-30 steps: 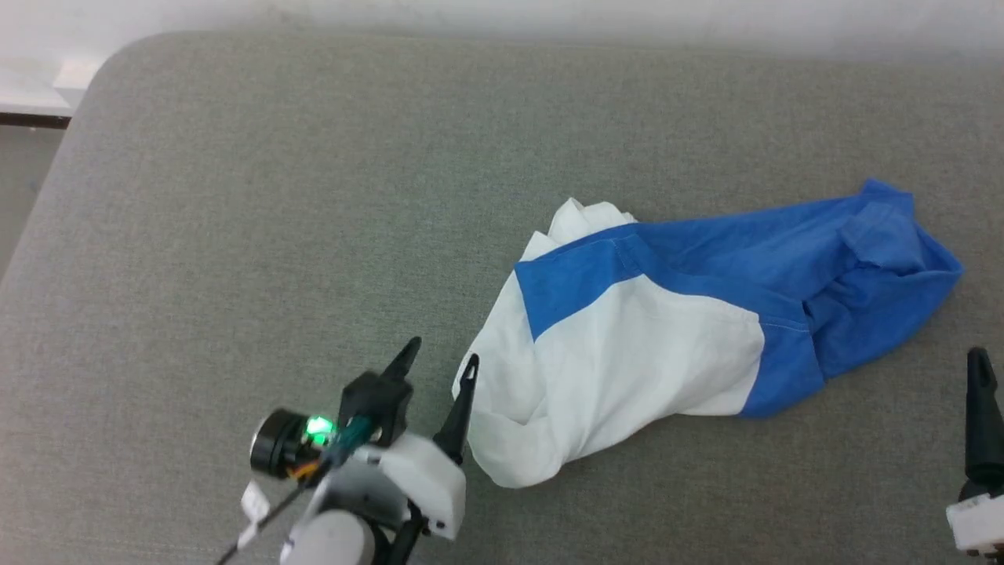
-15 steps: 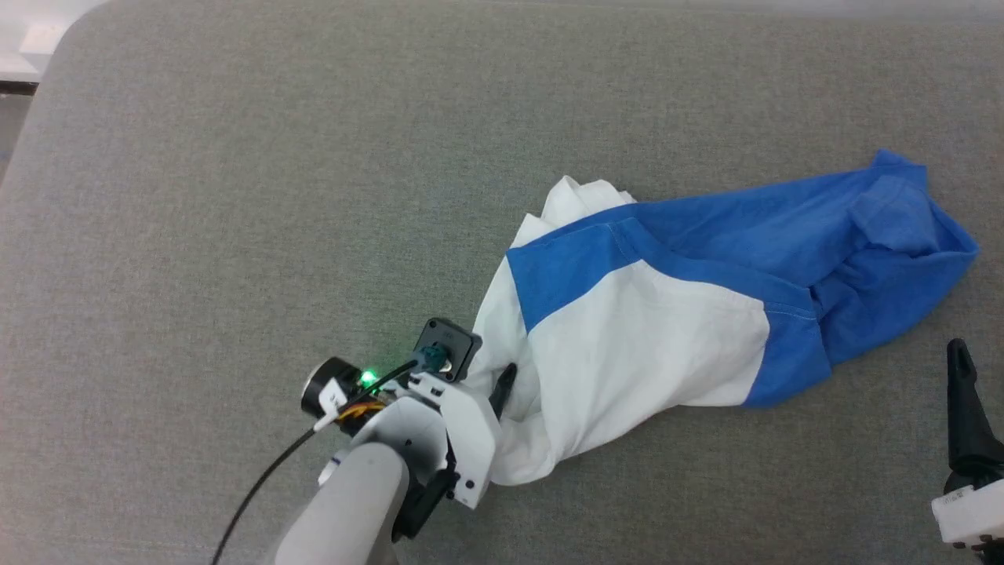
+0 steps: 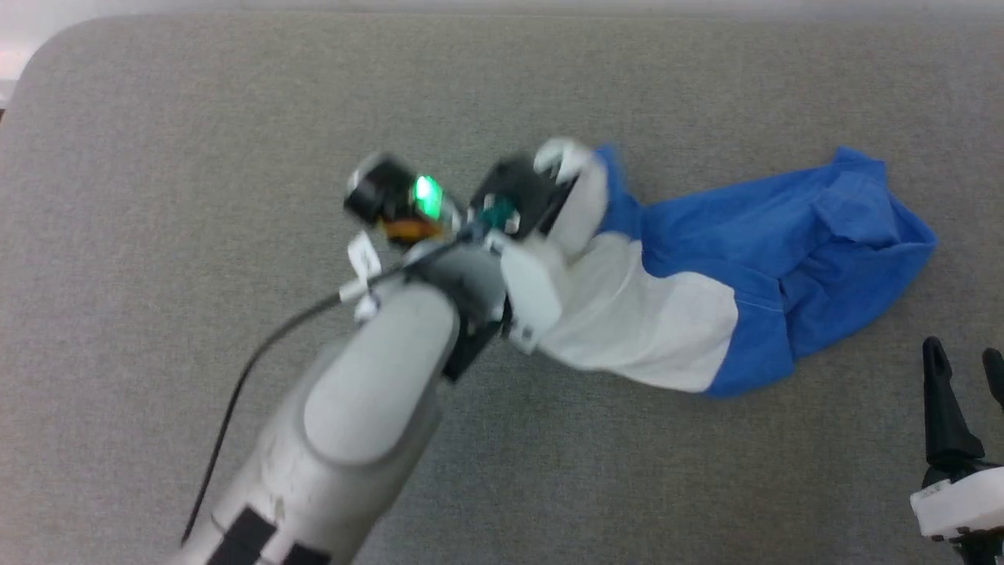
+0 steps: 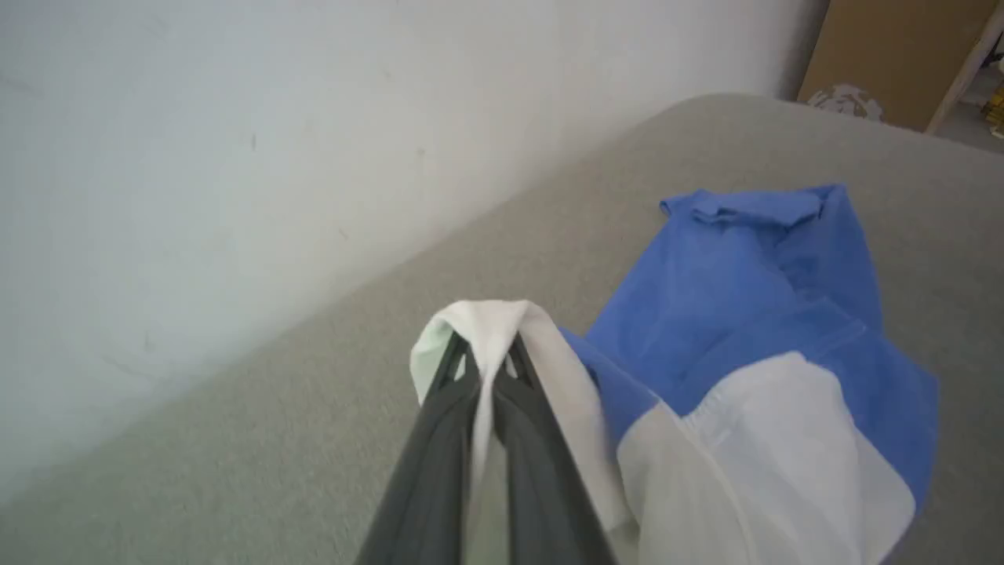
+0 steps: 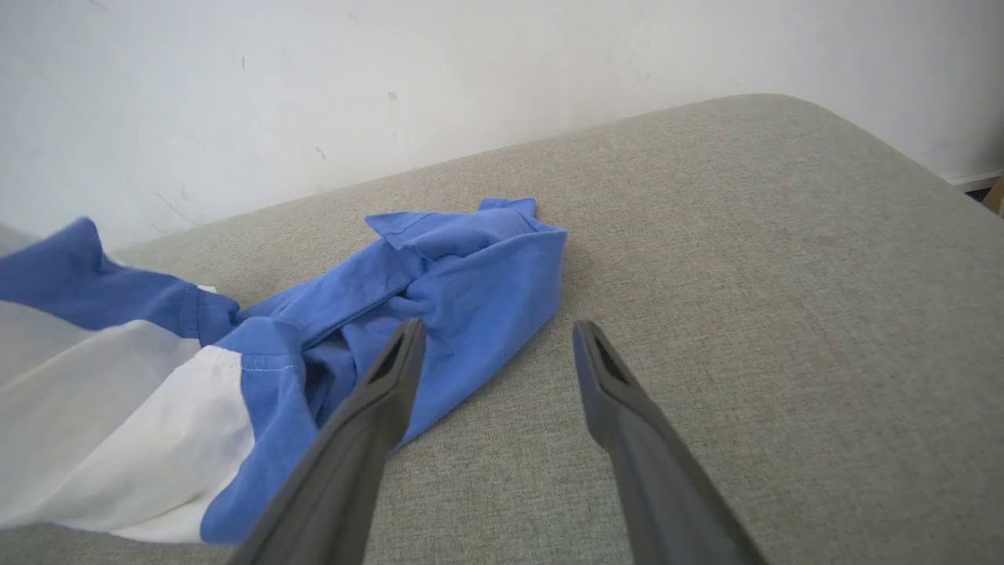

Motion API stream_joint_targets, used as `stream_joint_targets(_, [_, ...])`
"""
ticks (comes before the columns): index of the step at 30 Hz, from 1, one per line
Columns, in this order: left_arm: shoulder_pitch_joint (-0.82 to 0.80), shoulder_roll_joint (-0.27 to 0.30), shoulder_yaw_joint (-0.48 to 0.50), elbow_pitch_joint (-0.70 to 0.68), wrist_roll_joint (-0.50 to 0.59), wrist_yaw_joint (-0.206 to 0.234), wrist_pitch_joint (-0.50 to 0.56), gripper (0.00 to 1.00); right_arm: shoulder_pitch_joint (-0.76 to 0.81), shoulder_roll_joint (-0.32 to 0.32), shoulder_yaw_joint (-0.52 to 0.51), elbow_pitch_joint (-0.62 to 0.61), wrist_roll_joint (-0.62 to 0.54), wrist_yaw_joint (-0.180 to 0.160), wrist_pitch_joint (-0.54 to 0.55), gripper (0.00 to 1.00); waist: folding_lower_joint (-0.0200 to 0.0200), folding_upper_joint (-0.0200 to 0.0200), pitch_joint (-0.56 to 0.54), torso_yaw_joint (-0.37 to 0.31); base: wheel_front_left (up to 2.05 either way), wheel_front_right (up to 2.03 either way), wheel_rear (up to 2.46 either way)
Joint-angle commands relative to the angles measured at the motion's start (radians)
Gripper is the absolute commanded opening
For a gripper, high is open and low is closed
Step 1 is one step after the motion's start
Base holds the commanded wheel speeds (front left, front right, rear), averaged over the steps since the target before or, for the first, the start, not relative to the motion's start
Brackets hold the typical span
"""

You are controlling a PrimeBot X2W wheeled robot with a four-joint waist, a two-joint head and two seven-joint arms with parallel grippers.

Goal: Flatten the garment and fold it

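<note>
The garment (image 3: 674, 314) is a crumpled white T-shirt with royal-blue sleeves, lying bunched on the grey cushion, its blue part to the right. My left gripper (image 3: 561, 169) is shut on a white fold of it and holds that end lifted above the surface; in the left wrist view the white cloth (image 4: 490, 329) is pinched between the two dark fingers (image 4: 439, 424). The rest of the garment (image 4: 784, 314) trails down to the cushion. My right gripper (image 3: 965, 369) stands open at the lower right, apart from the blue sleeve (image 5: 471, 267), nothing between its fingers.
A broad grey upholstered surface (image 3: 196, 157) carries everything, with rounded corners at the far left and far right (image 5: 823, 125). A pale wall (image 5: 392, 63) runs along its far edge. A brown cardboard box (image 4: 894, 55) stands beyond the cushion.
My left gripper closed on the garment's white lower-left edge and lifted it up and away across the cushion, dragging the white part. The head camera shifted a little. The right gripper stayed open.
</note>
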Motion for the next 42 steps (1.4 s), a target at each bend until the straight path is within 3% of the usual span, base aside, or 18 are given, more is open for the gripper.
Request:
stream_joint_targets(1, [-0.074,-0.011,0.011,-0.017,-0.004,-0.006,-0.023,0.00,-0.015,0.003,0.003,0.009,0.004,-0.001,-0.009,1.00,-0.0001,0.0000,0.002,-0.014,0.00,0.00,0.00])
stream_joint_targets(6, [-0.254,-0.026,0.091,-0.006,-0.039,0.031,-0.086,0.00,-0.037,0.003,0.023,0.032,0.013,-0.001,-0.027,1.00,-0.0001,0.0000,0.033,-0.057,0.00,0.00,0.00])
stream_joint_targets(9, [-0.284,0.007,0.142,0.056,-0.030,0.079,-0.108,0.00,-0.058,0.003,0.040,0.047,0.016,-0.001,-0.038,1.00,-0.0001,0.0000,0.063,-0.088,0.00,0.00,0.00])
stream_joint_targets(16, [-0.164,0.085,0.228,0.211,-0.054,0.172,-0.099,0.00,-0.099,0.003,0.054,0.081,0.005,-0.001,-0.054,1.00,-0.0001,0.0000,0.125,-0.129,0.00,0.00,0.00])
stream_joint_targets(22, [-0.096,0.087,0.255,0.287,-0.096,0.188,-0.096,0.00,-0.119,-0.003,0.052,0.089,-0.003,-0.001,-0.050,1.00,-0.0001,0.0000,0.142,-0.113,0.00,0.00,0.00])
stream_joint_targets(23, [-0.097,0.083,0.258,0.291,-0.102,0.190,-0.101,0.25,-0.121,-0.005,0.052,0.088,-0.005,-0.001,-0.048,1.00,-0.0001,0.0000,0.140,-0.106,0.00,0.00,0.00])
stream_joint_targets(24, [-0.101,0.078,0.257,0.292,-0.105,0.189,-0.105,1.00,-0.122,-0.006,0.051,0.088,-0.006,-0.001,-0.047,1.00,-0.0001,0.0000,0.136,-0.099,0.00,0.00,0.00])
stream_joint_targets(31, [-0.183,0.044,0.216,0.151,-0.094,0.161,-0.156,1.00,-0.113,-0.009,0.052,0.091,-0.015,-0.001,-0.037,1.00,-0.0001,0.0000,0.080,-0.053,0.00,0.00,0.00])
stream_joint_targets(38, [-0.145,-0.020,0.043,-0.067,-0.045,0.157,-0.055,1.00,-0.087,-0.004,0.049,0.096,-0.014,-0.001,-0.026,1.00,-0.0001,0.0000,0.050,-0.025,0.00,0.00,0.00])
stream_joint_targets(42, [-0.062,-0.038,-0.066,-0.086,-0.050,0.193,-0.017,1.00,-0.087,-0.003,0.041,0.088,-0.012,-0.001,-0.021,1.00,-0.0001,0.0000,0.059,-0.023,0.00,0.00,0.00])
